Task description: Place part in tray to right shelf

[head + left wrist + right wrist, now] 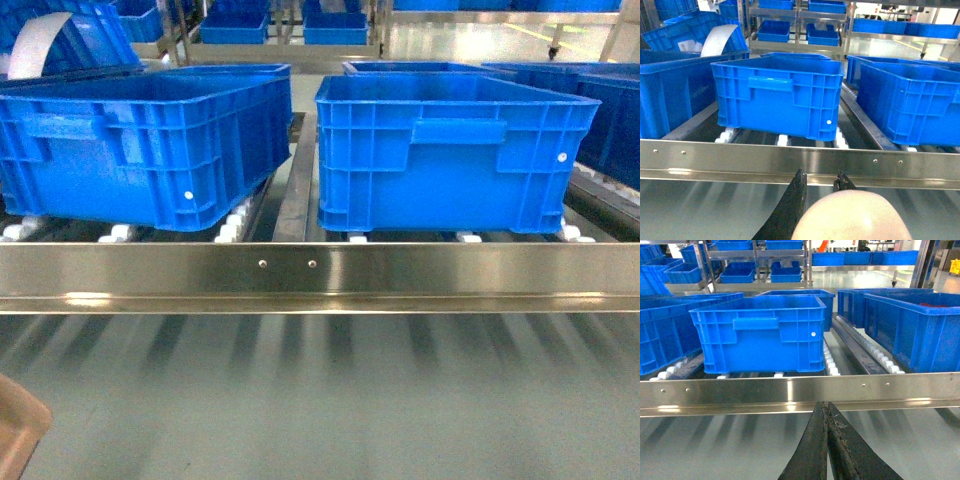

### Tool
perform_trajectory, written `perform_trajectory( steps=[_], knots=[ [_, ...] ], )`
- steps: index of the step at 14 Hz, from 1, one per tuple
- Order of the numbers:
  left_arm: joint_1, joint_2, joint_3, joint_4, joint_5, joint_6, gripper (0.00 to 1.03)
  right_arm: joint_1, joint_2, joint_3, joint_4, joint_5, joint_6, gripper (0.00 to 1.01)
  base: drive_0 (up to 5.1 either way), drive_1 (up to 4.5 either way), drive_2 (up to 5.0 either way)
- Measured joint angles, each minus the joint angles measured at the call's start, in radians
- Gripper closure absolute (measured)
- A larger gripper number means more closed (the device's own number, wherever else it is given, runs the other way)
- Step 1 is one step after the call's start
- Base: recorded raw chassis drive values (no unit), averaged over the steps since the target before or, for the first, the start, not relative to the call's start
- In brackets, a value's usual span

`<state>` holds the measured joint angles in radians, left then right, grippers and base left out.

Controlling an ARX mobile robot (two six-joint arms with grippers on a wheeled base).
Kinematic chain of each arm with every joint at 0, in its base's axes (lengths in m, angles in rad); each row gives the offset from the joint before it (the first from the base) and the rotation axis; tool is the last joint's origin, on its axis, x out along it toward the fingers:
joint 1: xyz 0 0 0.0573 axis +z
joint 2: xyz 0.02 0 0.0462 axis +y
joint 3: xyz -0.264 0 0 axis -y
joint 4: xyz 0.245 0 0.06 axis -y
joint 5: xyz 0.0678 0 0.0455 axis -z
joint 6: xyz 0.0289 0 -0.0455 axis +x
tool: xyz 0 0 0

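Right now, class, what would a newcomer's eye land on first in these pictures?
Two large blue crates, left and right, sit side by side on white rollers. A shiny steel front rail runs across in front of them. In the left wrist view, a beige rounded shape sits at the left tool.

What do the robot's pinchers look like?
The left gripper has thin black fingers tapering to points. The right gripper has black wedge-shaped fingers too, with rough, scuffed inner edges. No cables or markings show, and neither arm appears in the head view.
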<state>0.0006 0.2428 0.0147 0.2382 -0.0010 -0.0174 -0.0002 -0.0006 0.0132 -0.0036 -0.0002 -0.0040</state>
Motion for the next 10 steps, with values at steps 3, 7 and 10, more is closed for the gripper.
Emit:
perform_trajectory(
  steps=[3, 7, 10],
  knots=[
    [0.0, -0.057, 0.0, -0.059, 0.0, 0.0, 0.9, 0.0, 0.0, 0.0, 0.0, 0.0, 0.0, 0.99, 0.0, 0.0, 0.0],
    [0.0, -0.238, 0.002, -0.225, 0.0, 0.002, 0.9, 0.0, 0.0, 0.0, 0.0, 0.0, 0.0, 0.99, 0.0, 0.0, 0.0],
    [0.0, -0.238, 0.001, -0.242, 0.0, 0.002, 0.9, 0.0, 0.0, 0.0, -0.001, 0.0, 0.0, 0.99, 0.0, 0.0, 0.0]
  ],
)
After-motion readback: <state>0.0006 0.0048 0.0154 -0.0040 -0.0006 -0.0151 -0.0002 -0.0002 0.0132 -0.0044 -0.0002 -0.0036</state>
